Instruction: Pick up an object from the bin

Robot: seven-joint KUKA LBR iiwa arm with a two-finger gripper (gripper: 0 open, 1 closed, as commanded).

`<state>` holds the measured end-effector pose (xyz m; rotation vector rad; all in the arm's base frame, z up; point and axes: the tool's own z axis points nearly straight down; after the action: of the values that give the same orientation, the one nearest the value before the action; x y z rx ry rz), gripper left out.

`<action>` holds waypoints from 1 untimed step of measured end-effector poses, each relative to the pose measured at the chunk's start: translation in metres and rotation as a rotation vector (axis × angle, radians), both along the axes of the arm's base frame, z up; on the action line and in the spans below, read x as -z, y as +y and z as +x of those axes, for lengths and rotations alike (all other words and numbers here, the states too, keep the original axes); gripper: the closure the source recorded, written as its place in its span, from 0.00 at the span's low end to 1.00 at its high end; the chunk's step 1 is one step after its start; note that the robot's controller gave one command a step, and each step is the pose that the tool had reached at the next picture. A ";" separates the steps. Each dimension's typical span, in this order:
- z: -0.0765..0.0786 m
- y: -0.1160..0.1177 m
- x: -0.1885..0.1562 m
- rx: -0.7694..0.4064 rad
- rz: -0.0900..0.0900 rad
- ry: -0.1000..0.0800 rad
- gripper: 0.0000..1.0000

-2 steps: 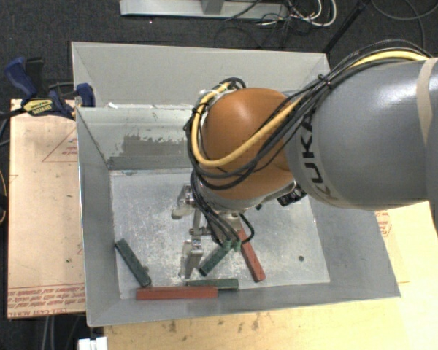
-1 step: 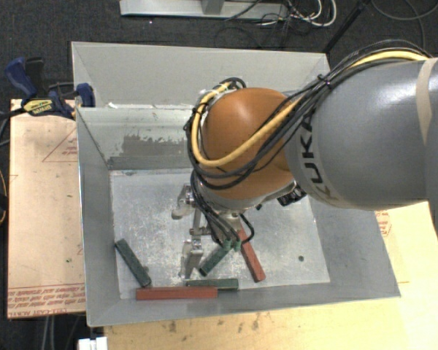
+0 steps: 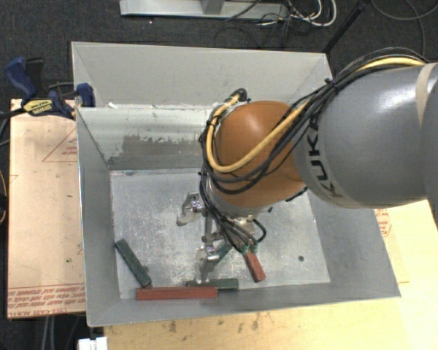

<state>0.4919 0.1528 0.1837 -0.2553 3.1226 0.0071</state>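
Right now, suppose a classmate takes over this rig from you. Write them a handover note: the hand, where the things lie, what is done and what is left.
Hand: low in the bin, near the front wall. I cannot tell its grip state, and nothing is seen held.
Things: short red-brown stick just to the view's right of the hand; small dark green piece just in front of it; long red-brown bar along the front wall; dark green bar at the view's left.
Done: the hand is down among the pieces.
Left: close on one piece, probably one of the two nearest, and lift it out.
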 end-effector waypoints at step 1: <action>0.034 -0.040 0.048 -0.262 -0.005 0.003 0.00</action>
<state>0.5264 0.1132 0.1358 -0.6618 3.0665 0.0011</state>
